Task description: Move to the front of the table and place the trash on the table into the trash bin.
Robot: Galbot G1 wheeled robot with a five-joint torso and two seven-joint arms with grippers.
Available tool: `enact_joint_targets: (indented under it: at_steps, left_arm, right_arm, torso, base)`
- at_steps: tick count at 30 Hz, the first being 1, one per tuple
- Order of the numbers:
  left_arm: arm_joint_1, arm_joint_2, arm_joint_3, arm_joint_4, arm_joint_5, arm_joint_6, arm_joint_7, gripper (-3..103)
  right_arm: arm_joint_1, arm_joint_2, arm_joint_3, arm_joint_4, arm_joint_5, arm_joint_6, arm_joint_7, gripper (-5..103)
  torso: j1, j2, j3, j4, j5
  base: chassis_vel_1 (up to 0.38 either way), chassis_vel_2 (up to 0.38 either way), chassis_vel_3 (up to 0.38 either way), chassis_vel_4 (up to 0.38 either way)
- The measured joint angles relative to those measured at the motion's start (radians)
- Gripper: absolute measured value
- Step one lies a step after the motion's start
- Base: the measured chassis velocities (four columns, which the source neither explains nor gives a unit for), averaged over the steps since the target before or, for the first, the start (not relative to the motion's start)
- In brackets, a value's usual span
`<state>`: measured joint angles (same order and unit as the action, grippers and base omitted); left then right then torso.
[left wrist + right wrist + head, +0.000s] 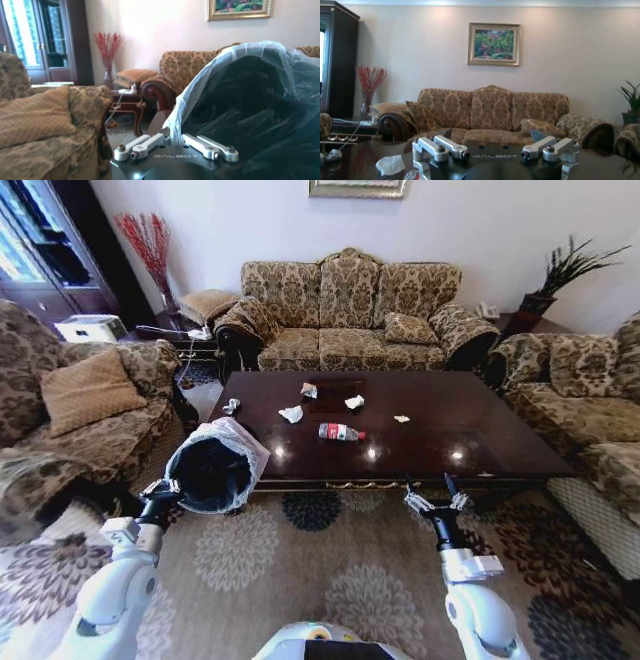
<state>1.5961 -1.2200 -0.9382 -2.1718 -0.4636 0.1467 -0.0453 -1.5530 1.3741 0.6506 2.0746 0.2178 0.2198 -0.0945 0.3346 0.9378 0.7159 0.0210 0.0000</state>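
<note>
While left gripper (172, 492) pinches bin (212, 470) rim at lower left: spread empty right gripper (436, 501), off to the right of bottle (341, 432).

Head camera looks down; wrist cameras face the sofa (350, 310).

"GALBOT" on both tool mounts

A patterned sofa (350, 310) stands against the far wall under a framed painting (494, 44). Armchairs (70, 410) flank both sides. Red branches in a vase (150, 245) stand left, a plant (565, 275) right. A floral rug (330, 570) covers the floor.
</note>
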Motion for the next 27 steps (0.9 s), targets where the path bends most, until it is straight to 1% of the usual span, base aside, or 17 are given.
enact_joint_targets:
  at_steps: [2, 3, 4, 11, 14, 17, 19, 24, 27]
  left_arm:
    - [0.000, 0.000, 0.000, 0.000, 0.000, 0.000, 0.000, 0]
    - [0.001, 0.001, -0.004, -0.003, -0.003, -0.001, 0.001, 0]
    - [0.005, 0.002, -0.010, -0.008, -0.006, -0.001, 0.003, 0]
    - [0.006, -0.002, -0.006, -0.014, -0.006, -0.001, 0.006, 0]
    - [0.005, -0.005, -0.002, -0.014, -0.005, -0.001, 0.006, 0]
    - [0.005, -0.007, 0.001, -0.014, -0.003, -0.004, 0.008, 0]
    - [0.005, -0.007, 0.001, -0.013, -0.003, -0.008, 0.007, 0]
    - [0.002, -0.006, 0.000, -0.009, -0.006, -0.025, 0.005, 0]
    - [0.000, -0.006, 0.000, -0.007, -0.011, -0.039, -0.005, 0]
  right_arm:
    - [0.000, 0.000, 0.000, 0.000, 0.000, 0.000, 0.000, 100]
    - [0.008, 0.000, -0.004, 0.000, -0.004, -0.003, -0.001, 100]
    - [0.010, 0.003, -0.009, 0.002, -0.007, -0.006, -0.005, 100]
    - [0.005, 0.002, -0.008, -0.008, -0.007, -0.001, -0.008, 100]
    - [0.005, 0.002, -0.007, -0.010, -0.007, 0.001, -0.008, 100]
    - [0.005, 0.003, -0.007, -0.012, -0.007, 0.003, -0.008, 100]
    - [0.005, 0.004, -0.008, -0.014, -0.008, 0.004, -0.008, 100]
    - [0.005, 0.005, -0.019, -0.014, -0.005, 0.012, -0.007, 100]
    - [0.006, 0.001, -0.030, -0.014, 0.002, 0.011, -0.005, 100]
  torso:
    - [0.000, 0.000, 0.000, 0.0000, 0.0000]
    - [0.000, 0.000, 0.000, 0.0003, 0.0009]
    - [0.000, 0.000, 0.000, 0.0005, -0.0003]
    - [-0.002, 0.000, -0.001, 0.0005, 0.0002]
    - [-0.001, 0.000, 0.000, 0.0003, 0.0001]
    - [-0.001, 0.000, 0.000, 0.0002, -0.0003]
    - [-0.001, 0.000, 0.000, 0.0004, 0.0006]
    - [-0.001, 0.000, 0.000, 0.0004, -0.0004]
    - [-0.001, 0.000, 0.000, 0.0006, 0.0004]
  base:
    - [-0.203, 0.183, 0.137, -0.189]
    - [-0.103, 0.183, 0.073, -0.166]
    - [-0.001, 0.137, -0.020, -0.139]
    - [0.087, 0.169, -0.079, -0.170]
    - [0.100, 0.256, -0.133, -0.284]
    - [0.119, 0.353, -0.128, -0.364]
    - [0.157, 0.400, -0.153, -0.384]
    - [0.181, 0.416, -0.184, -0.411]
    - [0.206, 0.432, -0.205, -0.410]
